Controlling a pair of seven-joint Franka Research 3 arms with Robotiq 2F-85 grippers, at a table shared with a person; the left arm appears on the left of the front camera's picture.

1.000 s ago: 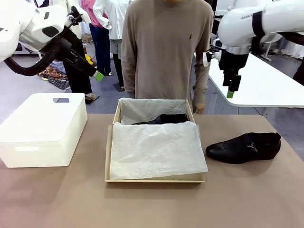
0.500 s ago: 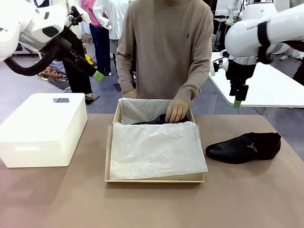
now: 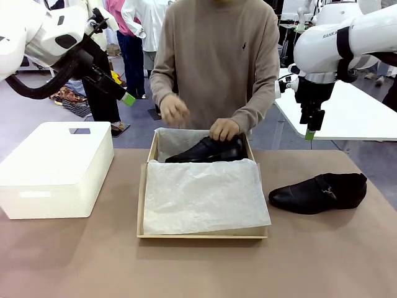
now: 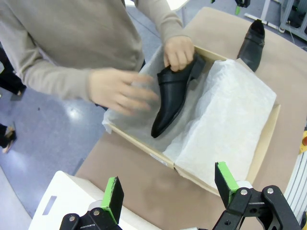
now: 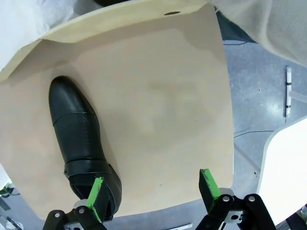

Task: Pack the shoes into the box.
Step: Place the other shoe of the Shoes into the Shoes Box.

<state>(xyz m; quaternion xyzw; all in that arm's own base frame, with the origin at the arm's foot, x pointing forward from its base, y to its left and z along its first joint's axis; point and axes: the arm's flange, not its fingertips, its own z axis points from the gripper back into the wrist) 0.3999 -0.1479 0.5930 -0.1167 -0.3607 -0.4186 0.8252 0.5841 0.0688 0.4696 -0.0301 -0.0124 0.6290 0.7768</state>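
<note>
Left jaws are spread wide with nothing in them, hanging high over the far-left corner of the tabletop (image 3: 198, 267). The right jaws are spread and empty too, up above the far-right corner. In the right wrist view, one green pad (image 5: 96, 190) lines up right over the heel end of the loose shoe (image 5: 79, 139), so the shoe isn't centred between the fingers.

That's my first worry. If it drops straight down from there, I reckon a finger lands on the leather instead of straddling it. The shoe lies close to the right edge, so a shove could slide it toward the drop. Smooth, tapered leather could also squirt out of a pinch near the toe.

Second worry is the box (image 3: 144, 205), mid-tabletop toward the far edge. A person has one hand (image 3: 223, 130) on the heel of the other shoe (image 3: 208, 150) inside it, with the other hand (image 3: 173, 110) blurred just above. Bringing an arm in while those hands are there risks a bump.

The tissue paper (image 3: 205, 195) also covers the whole near part of the box. A shoe set on top of it would probably crumple it or sit proud. The white bin (image 3: 56, 167) by the left edge looks well out of the way.
</note>
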